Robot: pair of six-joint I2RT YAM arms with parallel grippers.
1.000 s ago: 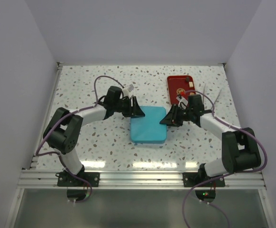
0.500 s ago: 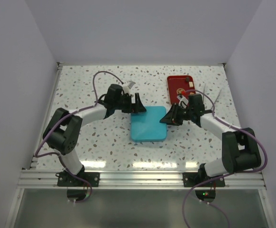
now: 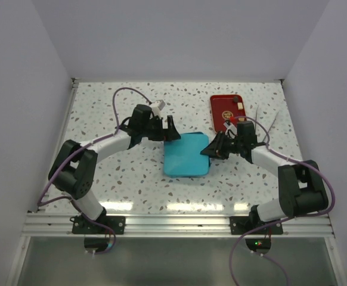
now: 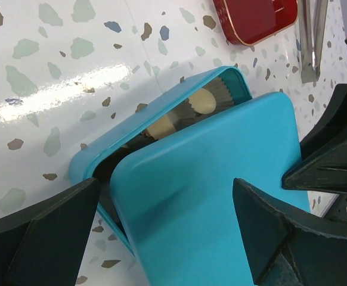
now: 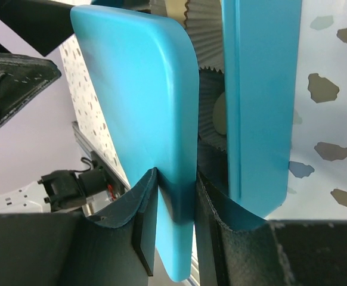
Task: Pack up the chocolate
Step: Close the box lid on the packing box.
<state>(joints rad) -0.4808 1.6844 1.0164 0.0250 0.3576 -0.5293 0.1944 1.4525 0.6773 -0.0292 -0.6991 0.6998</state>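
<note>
The teal box [image 3: 172, 170] sits mid-table with its lid [image 3: 187, 154] lying askew on top, raised off the base. My right gripper [image 3: 211, 149] is shut on the lid's right edge [image 5: 176, 185], one finger on each face. My left gripper [image 3: 169, 132] hangs open over the lid's far-left corner [image 4: 166, 196] and touches nothing. Through the gap I see cream chocolate [image 4: 202, 101] and a tan piece [image 4: 161, 127] in crinkled paper cups [image 4: 224, 89]. The base wall [image 5: 260, 89] and cups [image 5: 206, 36] show beside the lid [image 5: 143, 89].
A red tray [image 3: 227, 109] lies behind the right gripper, with a small pale piece [image 3: 239, 106] on it. A thin metal tool [image 4: 310, 36] lies right of the tray. Aluminium rails run along the near edge.
My left gripper has opened wide, let go of the lid's left edge and drawn back a little toward the far side. The right gripper has kept its hold on the lid.
</note>
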